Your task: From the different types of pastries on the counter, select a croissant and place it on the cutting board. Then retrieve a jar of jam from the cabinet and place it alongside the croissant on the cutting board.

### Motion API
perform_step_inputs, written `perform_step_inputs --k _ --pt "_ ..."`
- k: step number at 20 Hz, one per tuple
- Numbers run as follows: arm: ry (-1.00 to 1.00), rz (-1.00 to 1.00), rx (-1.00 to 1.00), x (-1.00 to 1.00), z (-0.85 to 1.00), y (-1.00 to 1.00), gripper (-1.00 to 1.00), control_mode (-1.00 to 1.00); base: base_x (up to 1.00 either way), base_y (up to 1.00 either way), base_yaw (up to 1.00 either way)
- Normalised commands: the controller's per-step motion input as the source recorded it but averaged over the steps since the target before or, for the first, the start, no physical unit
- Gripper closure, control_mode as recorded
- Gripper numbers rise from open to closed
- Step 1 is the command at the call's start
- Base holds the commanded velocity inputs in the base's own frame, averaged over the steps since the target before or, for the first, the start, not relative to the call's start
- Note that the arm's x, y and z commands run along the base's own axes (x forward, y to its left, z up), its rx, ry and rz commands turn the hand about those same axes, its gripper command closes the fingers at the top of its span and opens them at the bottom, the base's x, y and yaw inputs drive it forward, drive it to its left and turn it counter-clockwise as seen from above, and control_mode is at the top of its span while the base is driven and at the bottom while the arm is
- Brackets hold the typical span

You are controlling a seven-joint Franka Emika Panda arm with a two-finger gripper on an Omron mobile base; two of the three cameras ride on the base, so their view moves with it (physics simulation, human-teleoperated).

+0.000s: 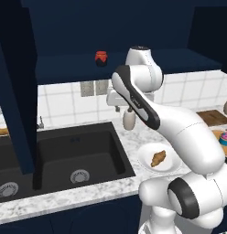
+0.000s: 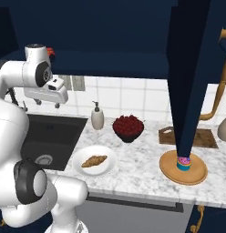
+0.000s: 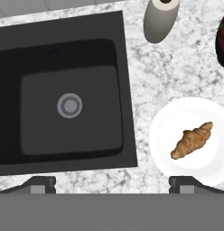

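Observation:
The golden-brown croissant [image 1: 158, 158] [image 2: 94, 161] [image 3: 192, 140] lies on a white plate [image 1: 172, 167] [image 2: 108, 168] [image 3: 165, 131] on the marble counter [image 1: 129, 137], right of the black sink [image 3: 64, 90]. My gripper [image 1: 117, 108] [image 2: 48, 104] [image 3: 113, 185] hangs open and empty high above the sink's right edge, fingers wide apart. The jar of jam [image 1: 101, 58] with its red cap [image 2: 51, 51] stands on the open navy cabinet's shelf [image 1: 179, 61]. The dark cutting board [image 1: 212, 117] [image 2: 208, 138] lies at the far right, partly behind a cabinet door. A pink cupcake [image 1: 225, 137] [image 2: 183, 162] sits nearby.
Open cabinet doors [image 1: 19, 91] [image 2: 190, 68] hang down over the counter. A soap bottle [image 1: 129, 119] [image 2: 97, 117] [image 3: 160, 18] and a dark bowl of red fruit [image 2: 128, 127] stand behind the plate. The cupcake rests on a round tan disc [image 2: 194, 175].

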Motion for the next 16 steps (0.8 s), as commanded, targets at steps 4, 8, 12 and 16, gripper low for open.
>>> perform_step_inputs --k 4,8,12,16 --pt "0.00 0.00 0.00 0.00 0.00 0.00 -1.00 1.00 0.16 0.21 0.00" --pt "0.00 0.00 0.00 0.00 0.00 0.00 -1.00 1.00 0.00 0.00 0.00" --pt "0.00 0.00 0.00 0.00 0.00 0.00 -1.00 1.00 0.00 0.00 0.00" --pt "0.00 0.00 0.00 0.00 0.00 0.00 -1.00 1.00 0.00 0.00 0.00"
